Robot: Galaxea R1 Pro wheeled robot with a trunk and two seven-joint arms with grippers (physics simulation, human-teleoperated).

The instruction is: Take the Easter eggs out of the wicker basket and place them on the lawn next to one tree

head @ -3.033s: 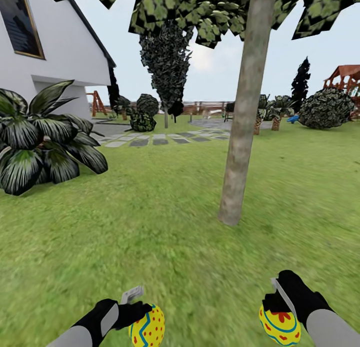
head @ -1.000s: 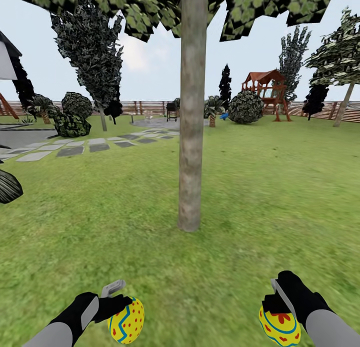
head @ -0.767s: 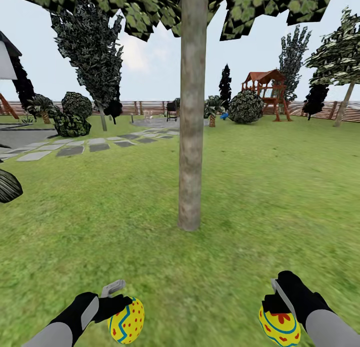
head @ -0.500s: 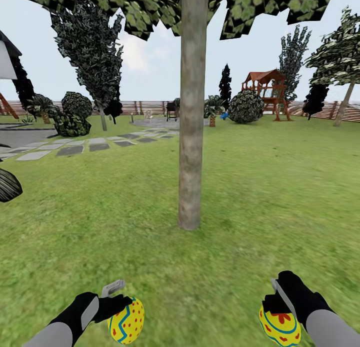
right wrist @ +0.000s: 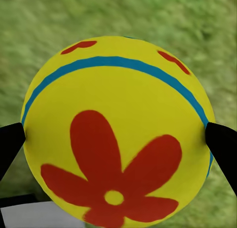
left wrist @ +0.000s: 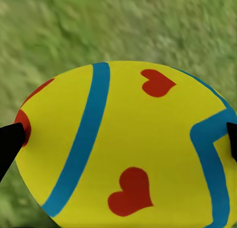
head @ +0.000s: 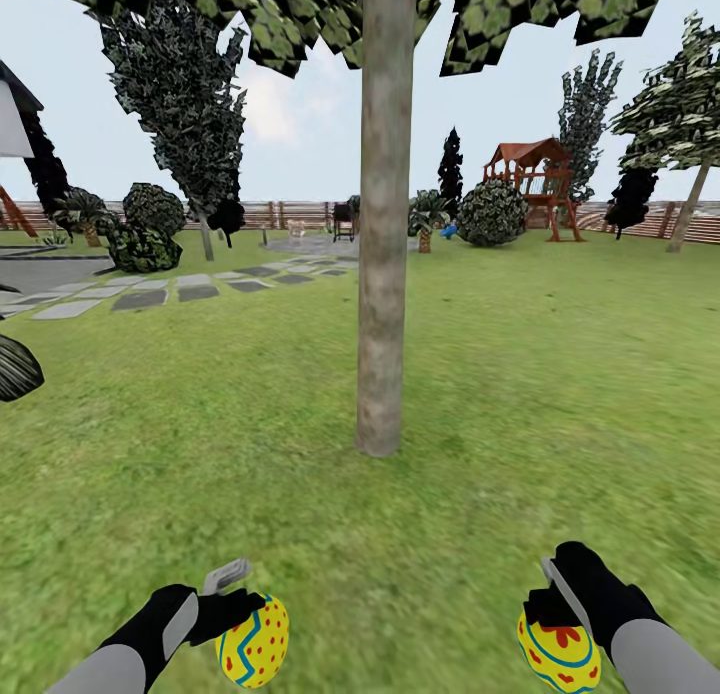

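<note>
Since three seconds ago our view has swung right, bringing the tree (head: 385, 274) dead ahead; both arms hold as before. We grip one egg in the left gripper (head: 240, 624), a dotted Easter egg (head: 253, 642), and a flower-marked egg (head: 558, 654) in the right gripper (head: 548, 624), each pinched at its sides above the lawn (head: 560, 394). Released from this height, either egg might roll away from the trunk.
</note>
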